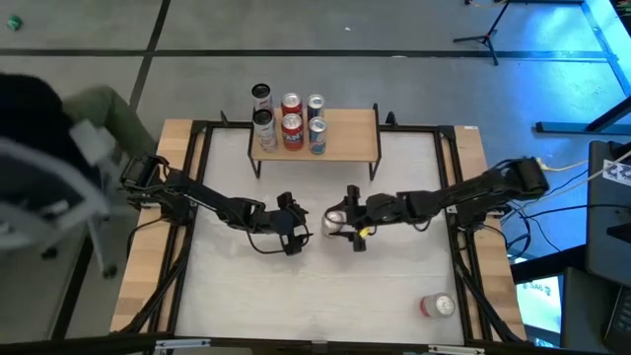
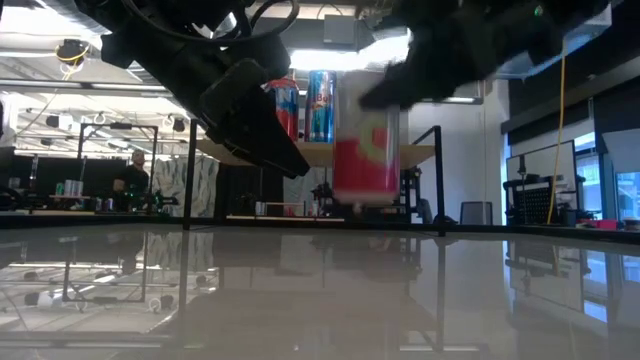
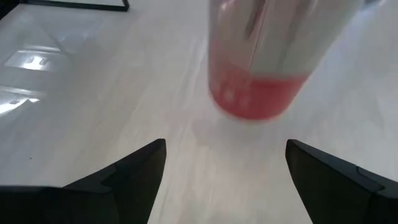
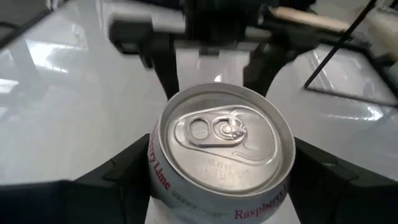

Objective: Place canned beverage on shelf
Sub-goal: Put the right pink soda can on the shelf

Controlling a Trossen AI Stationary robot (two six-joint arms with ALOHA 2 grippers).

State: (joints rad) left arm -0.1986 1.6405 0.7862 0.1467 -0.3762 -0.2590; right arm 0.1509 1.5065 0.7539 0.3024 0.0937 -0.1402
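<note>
A white and red can (image 4: 221,134) stands upright in my right gripper (image 1: 342,221) near the table's middle. It also shows in the low view (image 2: 365,150) and ahead of my left gripper in the left wrist view (image 3: 261,62). My left gripper (image 3: 224,165) is open and empty just left of the can, its fingers pointing at it. It also shows in the high view (image 1: 294,229). The shelf (image 1: 345,133), a light wooden board on black legs, stands at the table's far middle. Several cans (image 1: 292,128) stand on its left part. My right gripper pinches the can's side walls (image 4: 155,168), just below its top rim, between its two fingers (image 4: 121,171). The fingers come level from the table's right side. The can is upright, its lid up, and its bottom (image 2: 362,200) is a little above the table.
Another red and white can (image 1: 437,306) stands upright at the table's near right. The right part of the shelf board (image 1: 355,128) is bare. A person (image 1: 108,118) sits beyond the table's far left corner.
</note>
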